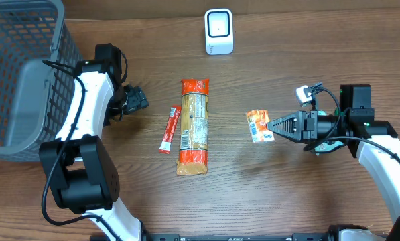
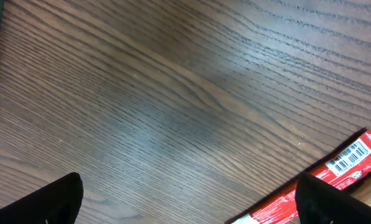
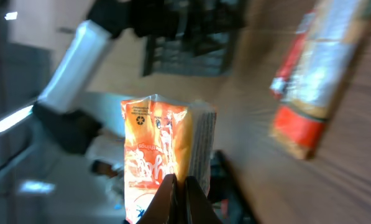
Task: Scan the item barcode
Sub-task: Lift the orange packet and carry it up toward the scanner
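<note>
Sachet [image 1: 258, 125] edge in right claw [image 1: 270, 126]

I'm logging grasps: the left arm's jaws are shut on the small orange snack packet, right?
No, wrong arm: the right gripper has its jaws shut on the small orange snack packet, as the right wrist view shows.

1 small orange-and-white packet [image 1: 258, 125] is pinched at its right edge between the closed fingers of the right gripper [image 1: 270, 126]. It is seen right of table centre, apparently raised off the wood. In the right wrist view the packet [image 3: 160, 149] is held upright, an orange printed face with white lettering turned to the camera. 1 white, rounded scanner [image 1: 219, 31] is stood at the table's far edge, well apart from the packet.
</note>
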You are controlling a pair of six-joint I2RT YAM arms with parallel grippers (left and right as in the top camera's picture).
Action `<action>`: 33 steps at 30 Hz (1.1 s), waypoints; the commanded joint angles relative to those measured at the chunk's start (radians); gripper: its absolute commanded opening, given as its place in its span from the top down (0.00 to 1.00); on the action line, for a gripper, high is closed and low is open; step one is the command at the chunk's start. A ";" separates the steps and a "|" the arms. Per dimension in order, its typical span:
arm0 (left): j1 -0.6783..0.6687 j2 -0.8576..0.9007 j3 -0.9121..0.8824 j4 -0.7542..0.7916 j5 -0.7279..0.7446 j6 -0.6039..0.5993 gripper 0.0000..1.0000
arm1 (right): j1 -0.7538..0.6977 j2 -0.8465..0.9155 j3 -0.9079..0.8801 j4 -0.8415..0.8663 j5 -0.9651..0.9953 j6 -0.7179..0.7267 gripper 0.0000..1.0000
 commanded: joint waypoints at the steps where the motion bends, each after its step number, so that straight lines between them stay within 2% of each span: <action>1: -0.002 -0.017 0.002 0.001 -0.005 0.027 0.00 | -0.005 -0.021 0.029 0.000 -0.139 0.002 0.96; 26: -0.002 -0.017 0.002 0.004 -0.005 0.027 0.00 | -0.005 -0.021 0.029 0.001 -0.123 0.002 0.96; 30: -0.002 -0.017 0.002 0.003 -0.005 0.027 0.00 | -0.002 -0.021 0.029 -0.002 0.093 0.002 0.96; 33: -0.002 -0.017 0.002 0.003 -0.005 0.027 0.00 | 0.011 -0.021 0.028 -0.027 0.360 0.002 0.96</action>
